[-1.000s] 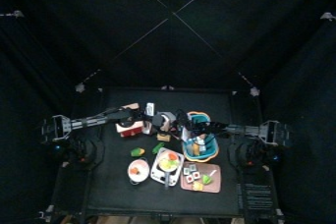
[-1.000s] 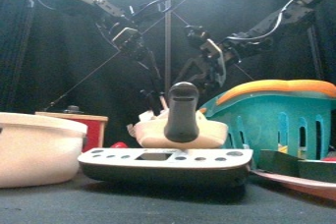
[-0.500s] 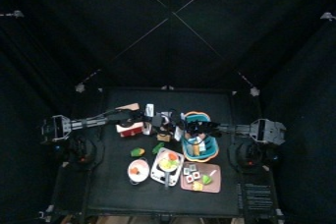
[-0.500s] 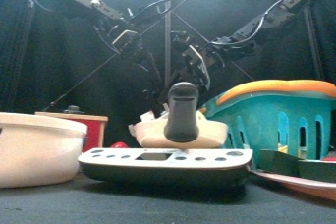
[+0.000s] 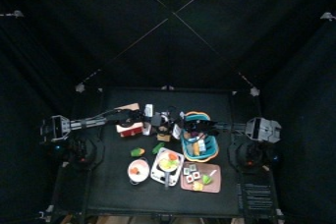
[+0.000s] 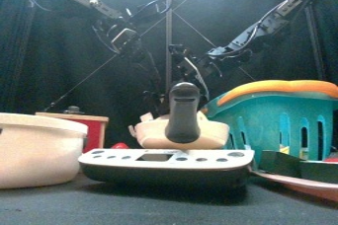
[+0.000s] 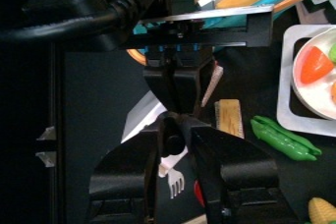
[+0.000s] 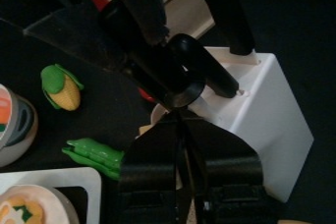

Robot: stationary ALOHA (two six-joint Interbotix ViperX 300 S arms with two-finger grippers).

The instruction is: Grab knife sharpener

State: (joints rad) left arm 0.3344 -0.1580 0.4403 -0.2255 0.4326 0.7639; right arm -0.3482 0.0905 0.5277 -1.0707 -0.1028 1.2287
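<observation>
Right gripper (image 8: 178, 110) clamped on black knife sharpener (image 8: 191, 71) handle beside white knife block (image 8: 269, 110), left gripper (image 7: 178, 149) hovering open, teal basket (image 6: 284, 120) right.

The knife sharpener (image 6: 177, 120) stands upright near the table's middle: a cream wedge-shaped body with a rounded black handle on top. It sits behind a flat scale and just beside a teal basket (image 6: 291, 111).

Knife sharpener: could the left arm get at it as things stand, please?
Probably not cleanly: the right hand is shut on the knife sharpener by its black handle, crowding the open left hand out.
</observation>
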